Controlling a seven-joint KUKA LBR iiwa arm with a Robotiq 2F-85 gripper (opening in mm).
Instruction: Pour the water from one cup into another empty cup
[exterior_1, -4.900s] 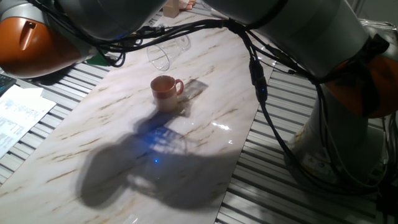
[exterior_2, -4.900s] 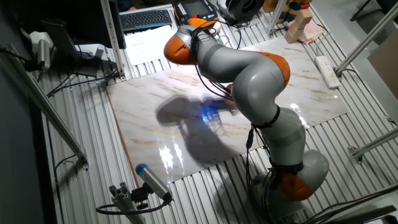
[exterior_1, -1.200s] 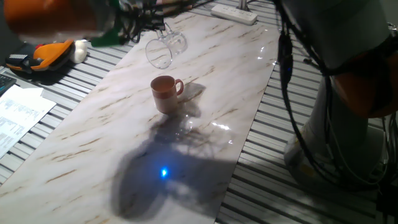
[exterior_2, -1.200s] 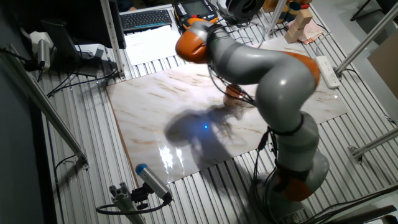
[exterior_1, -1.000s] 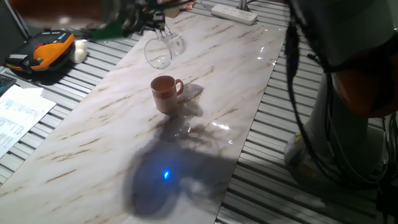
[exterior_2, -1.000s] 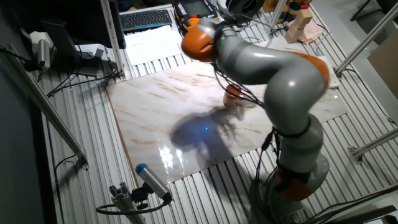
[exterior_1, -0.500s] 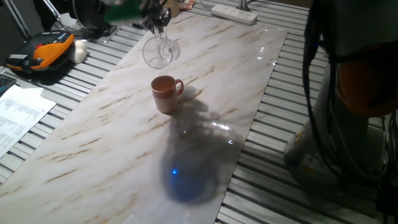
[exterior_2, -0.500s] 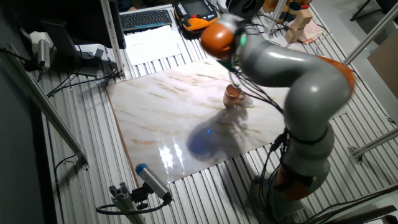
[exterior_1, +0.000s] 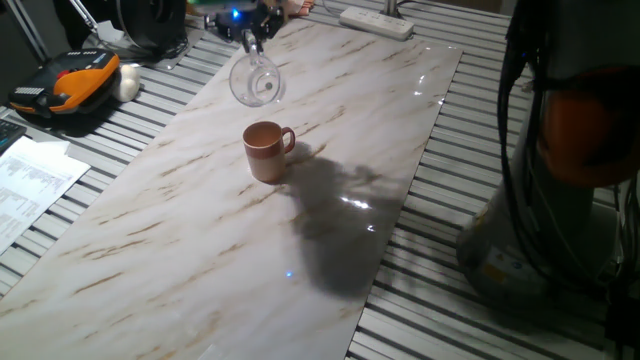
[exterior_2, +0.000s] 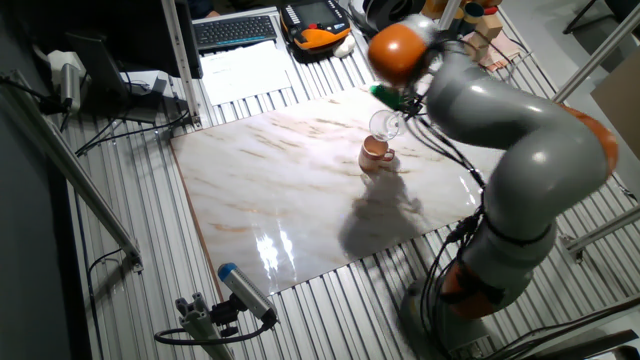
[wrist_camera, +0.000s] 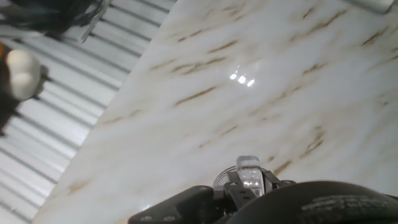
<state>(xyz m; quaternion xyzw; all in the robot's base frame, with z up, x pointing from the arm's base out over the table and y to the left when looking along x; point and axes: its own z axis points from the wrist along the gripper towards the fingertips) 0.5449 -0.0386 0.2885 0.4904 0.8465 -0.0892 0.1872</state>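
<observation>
Step in hand: carry phase; the gripper (exterior_1: 250, 38) holds the glass mug (exterior_1: 254, 83) in the air, above and behind the brown mug (exterior_1: 266, 150).
End effector: closed on the glass mug near its top, by the handle.
Glass mug location: hanging clear of the marble table (exterior_1: 180, 250), near its far edge, just beyond the brown mug (exterior_2: 376, 152).
Glass mug axis: long axis tipped well off vertical; one round end faces the fixed camera, and whether it is mouth or base cannot be told.
Water: not discernible through the glass.
Brown mug: upright on the table, mouth up, handle to the right in the nearer fixed view.
Hand view: shows bare marble and a gripper part (wrist_camera: 250, 176); part of the glass mug appears at the bottom edge, by the fingers; the brown mug does not.
Next move (judgement): bring the glass mug's mouth over the brown mug's opening, then tilt further to pour.
</observation>
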